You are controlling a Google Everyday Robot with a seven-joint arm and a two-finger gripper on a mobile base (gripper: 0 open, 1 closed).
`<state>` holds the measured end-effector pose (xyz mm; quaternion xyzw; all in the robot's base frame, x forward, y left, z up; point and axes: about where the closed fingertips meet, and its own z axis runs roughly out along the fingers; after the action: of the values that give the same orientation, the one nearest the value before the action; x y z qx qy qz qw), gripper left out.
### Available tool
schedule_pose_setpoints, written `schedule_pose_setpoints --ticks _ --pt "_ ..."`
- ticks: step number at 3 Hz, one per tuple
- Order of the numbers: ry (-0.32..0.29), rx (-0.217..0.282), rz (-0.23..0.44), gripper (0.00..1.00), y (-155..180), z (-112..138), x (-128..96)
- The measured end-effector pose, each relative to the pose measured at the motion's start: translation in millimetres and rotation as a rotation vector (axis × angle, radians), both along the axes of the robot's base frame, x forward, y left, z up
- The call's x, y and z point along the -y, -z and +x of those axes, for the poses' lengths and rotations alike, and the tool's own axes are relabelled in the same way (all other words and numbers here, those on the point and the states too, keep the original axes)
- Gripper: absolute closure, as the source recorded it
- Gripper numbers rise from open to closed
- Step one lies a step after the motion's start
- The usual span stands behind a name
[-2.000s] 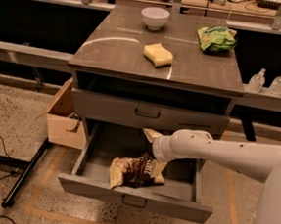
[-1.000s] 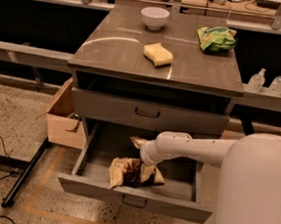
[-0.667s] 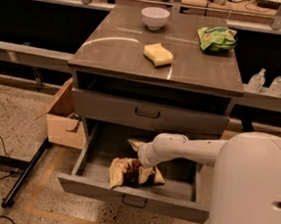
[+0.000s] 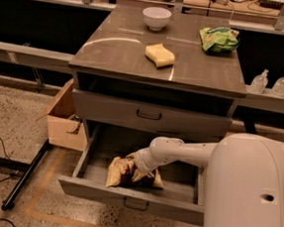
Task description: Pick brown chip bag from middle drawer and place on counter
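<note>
The brown chip bag (image 4: pixel 118 170) lies in the open middle drawer (image 4: pixel 125 196), left of its middle. My white arm reaches down from the right into the drawer, and my gripper (image 4: pixel 133 170) is right on top of the bag, touching it. The wrist hides the fingertips. The counter (image 4: pixel 122 54) is the grey top of the cabinet above, glossy and flat.
On the counter stand a white bowl (image 4: pixel 156 17), a yellow sponge (image 4: pixel 160 55) and a green snack bag (image 4: pixel 218 39). The top drawer (image 4: pixel 150 115) is shut. A cardboard box (image 4: pixel 65 119) sits on the floor at the left. Two bottles (image 4: pixel 271 82) stand at the right.
My arm has swung left and lower in the drawer, bringing the gripper onto the chip bag. The bag has stayed in about the same spot.
</note>
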<state>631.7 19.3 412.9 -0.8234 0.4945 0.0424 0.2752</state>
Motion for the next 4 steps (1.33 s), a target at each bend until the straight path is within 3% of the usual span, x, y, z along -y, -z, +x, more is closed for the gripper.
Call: schedule_pose_setpoints --ticks 1,2,3,4 --pt "0.002 -0.002 0.02 0.65 -3 -3 0" --pt "0.012 0.065 0.066 0.88 -38 -9 10" --pt "0.078 0.166 0.098 1.0 -94 -23 39" --pt "0.135 0.209 0.107 1.0 -134 -45 64"
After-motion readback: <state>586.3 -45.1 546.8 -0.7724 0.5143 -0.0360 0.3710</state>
